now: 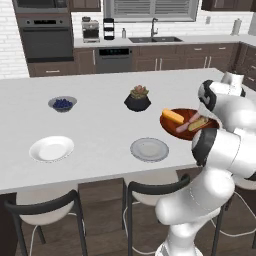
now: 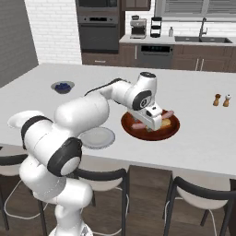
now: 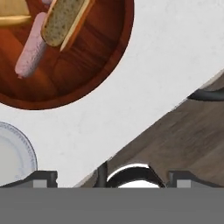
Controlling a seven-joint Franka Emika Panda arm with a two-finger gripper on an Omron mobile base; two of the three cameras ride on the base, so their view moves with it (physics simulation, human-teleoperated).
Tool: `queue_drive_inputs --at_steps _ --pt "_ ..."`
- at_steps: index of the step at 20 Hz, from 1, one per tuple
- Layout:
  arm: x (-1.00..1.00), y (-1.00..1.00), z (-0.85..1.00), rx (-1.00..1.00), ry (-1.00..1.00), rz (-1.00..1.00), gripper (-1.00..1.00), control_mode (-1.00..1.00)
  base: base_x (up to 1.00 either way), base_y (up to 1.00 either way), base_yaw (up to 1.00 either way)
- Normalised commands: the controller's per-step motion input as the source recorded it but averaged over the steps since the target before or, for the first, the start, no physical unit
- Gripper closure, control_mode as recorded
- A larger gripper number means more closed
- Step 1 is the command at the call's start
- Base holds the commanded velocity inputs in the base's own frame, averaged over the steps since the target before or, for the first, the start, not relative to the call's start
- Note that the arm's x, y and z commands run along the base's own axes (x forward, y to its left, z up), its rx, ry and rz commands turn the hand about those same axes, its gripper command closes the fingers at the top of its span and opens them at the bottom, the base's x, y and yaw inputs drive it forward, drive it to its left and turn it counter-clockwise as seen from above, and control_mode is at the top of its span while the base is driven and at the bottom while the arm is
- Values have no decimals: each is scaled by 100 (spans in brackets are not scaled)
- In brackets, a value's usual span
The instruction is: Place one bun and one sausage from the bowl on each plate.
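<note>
The reddish-brown bowl [image 1: 165, 121] [image 2: 129, 126] [image 3: 94, 72] stands near the counter's front right edge. It holds a bun [image 1: 173, 116] [image 3: 65, 19], a second bun [image 1: 199, 123] [image 3: 12, 12] and a sausage [image 1: 182, 128] [image 3: 30, 51]. Another sausage [image 2: 168, 113] lies at the bowl's far side. My gripper [image 2: 154, 122] [image 3: 113, 179] hangs well above the counter, between the bowl and the front edge, open wide with nothing between its fingertips [image 3: 43, 178]. The grey plate [image 1: 149, 149] [image 2: 97, 137] [image 3: 13, 157] lies just left of the bowl. The white plate [image 1: 51, 148] sits farther left, near the front edge.
A small grey bowl of blueberries [image 1: 62, 103] [image 2: 62, 86] and a dark pot with a succulent [image 1: 137, 99] stand farther back. Salt and pepper shakers [image 2: 221, 100] are at the right. Stools [image 1: 150, 192] [image 3: 131, 174] are tucked under the counter's front edge.
</note>
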Motion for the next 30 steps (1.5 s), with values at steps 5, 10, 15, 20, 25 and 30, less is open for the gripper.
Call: queue_drive_inputs --at_steps 5,10,15,20,25,30 --pt "81 -17 -57 -1 0 -10 -100 -100 0 0 0" --pt "60 -2 -19 0 -3 -7 -100 -100 0 0 0" --pt "50 -1 -24 0 0 -3 -100 -100 0 0 0" --pt "32 -16 -32 0 0 -4 -100 -100 0 0 0" --pt "34 -9 -30 0 0 -5 -100 -100 0 0 0" --pt "23 0 -29 0 0 -4 -100 -100 0 0 0"
